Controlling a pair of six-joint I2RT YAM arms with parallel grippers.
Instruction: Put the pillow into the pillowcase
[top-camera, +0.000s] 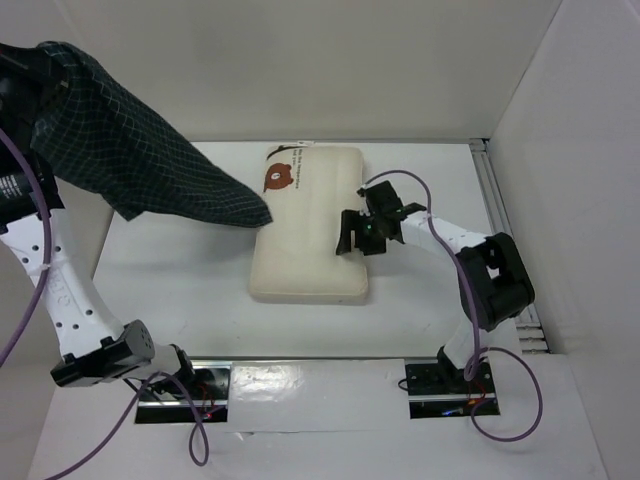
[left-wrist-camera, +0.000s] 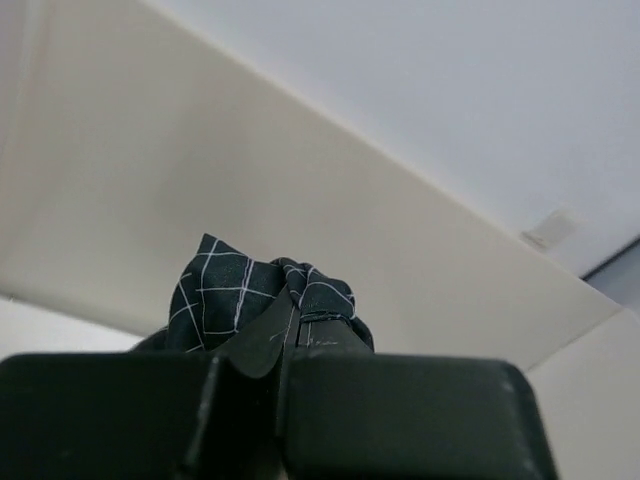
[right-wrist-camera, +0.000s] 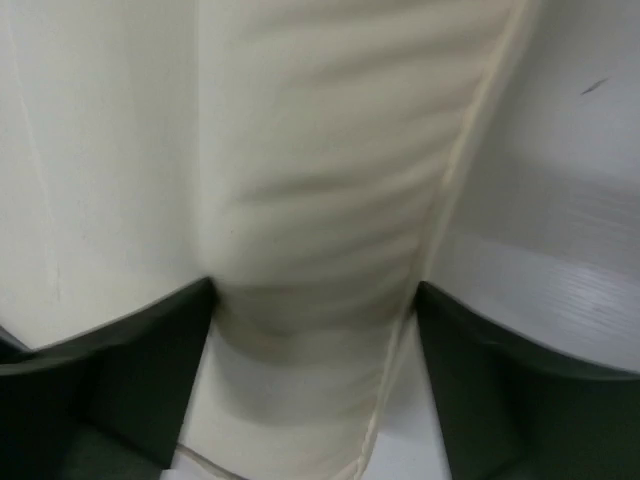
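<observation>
The cream pillow (top-camera: 310, 240) lies flat mid-table, its bear print (top-camera: 273, 178) at the far end. My right gripper (top-camera: 354, 230) sits at its right edge. In the right wrist view the two dark fingers (right-wrist-camera: 160, 350) straddle a wrinkled fold of the pillow (right-wrist-camera: 320, 150), and the right gripper (right-wrist-camera: 313, 300) is still closing on it. The navy checked pillowcase (top-camera: 130, 150) hangs from the raised left arm at the upper left, and its low end hangs over the pillow's left edge. My left gripper (left-wrist-camera: 285, 335) is shut on a bunched bit of pillowcase (left-wrist-camera: 230, 290).
White walls (top-camera: 560, 120) enclose the table at the back and on both sides. A metal rail (top-camera: 505, 220) runs along the right side. The right arm's elbow (top-camera: 495, 280) stands right of the pillow. Cables trail by both arm bases.
</observation>
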